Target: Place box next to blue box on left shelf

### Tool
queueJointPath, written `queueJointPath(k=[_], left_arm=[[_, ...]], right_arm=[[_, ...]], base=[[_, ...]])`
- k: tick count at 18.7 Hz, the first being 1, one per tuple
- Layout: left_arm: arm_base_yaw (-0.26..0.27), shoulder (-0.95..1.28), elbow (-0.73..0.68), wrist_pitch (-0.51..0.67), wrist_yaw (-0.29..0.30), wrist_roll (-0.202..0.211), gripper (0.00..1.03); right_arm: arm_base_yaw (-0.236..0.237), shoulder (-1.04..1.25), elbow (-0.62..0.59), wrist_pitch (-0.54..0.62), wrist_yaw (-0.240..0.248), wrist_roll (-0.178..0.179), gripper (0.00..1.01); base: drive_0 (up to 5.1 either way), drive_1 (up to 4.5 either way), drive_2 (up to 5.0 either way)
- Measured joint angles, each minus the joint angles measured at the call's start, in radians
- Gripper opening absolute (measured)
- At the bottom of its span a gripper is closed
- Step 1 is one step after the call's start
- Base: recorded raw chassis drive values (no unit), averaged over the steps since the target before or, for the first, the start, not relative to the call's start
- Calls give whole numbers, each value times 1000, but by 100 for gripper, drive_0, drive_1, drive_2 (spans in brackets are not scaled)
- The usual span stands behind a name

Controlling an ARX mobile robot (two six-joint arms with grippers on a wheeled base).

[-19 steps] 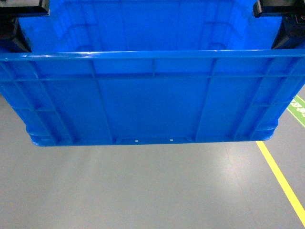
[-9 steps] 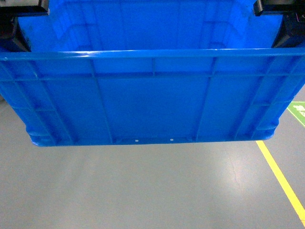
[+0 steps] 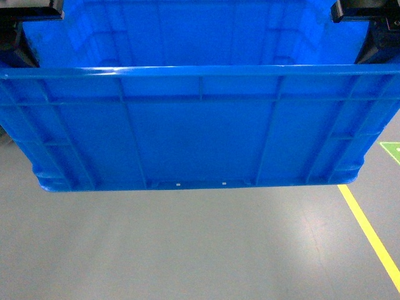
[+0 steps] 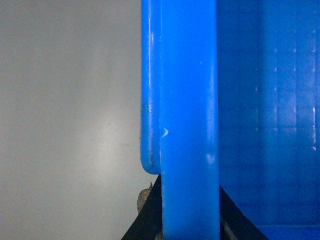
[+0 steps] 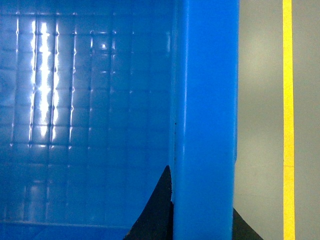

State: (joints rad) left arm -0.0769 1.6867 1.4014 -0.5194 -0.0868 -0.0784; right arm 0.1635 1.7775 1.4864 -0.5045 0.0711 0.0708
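Across the upper two thirds of the head frame: the box (image 3: 200, 125), open top up, held clear above the grey floor (image 3: 187, 250). Left pincer (image 4: 189, 231) clamped over the box's left rim, one black finger either side of the wall. Right pincer (image 5: 200, 222) same on the right rim. Yellow floor line (image 3: 369, 231) runs along the lower right, green marking (image 3: 392, 150) at right edge.

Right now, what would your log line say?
phase: carrying | box: lifted over grey floor | left gripper: clamped on rim | right gripper: clamped on rim | shelf: not in view | yellow line: on floor at right
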Motion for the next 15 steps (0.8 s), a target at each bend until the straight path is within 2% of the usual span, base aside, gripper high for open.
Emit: queueJointPath(k=[15], left_arm=[[0, 0, 0, -1, 0, 2, 7]], right_arm=[[-1, 0, 1, -3, 0, 0, 7]], base=[[-3, 404, -411]])
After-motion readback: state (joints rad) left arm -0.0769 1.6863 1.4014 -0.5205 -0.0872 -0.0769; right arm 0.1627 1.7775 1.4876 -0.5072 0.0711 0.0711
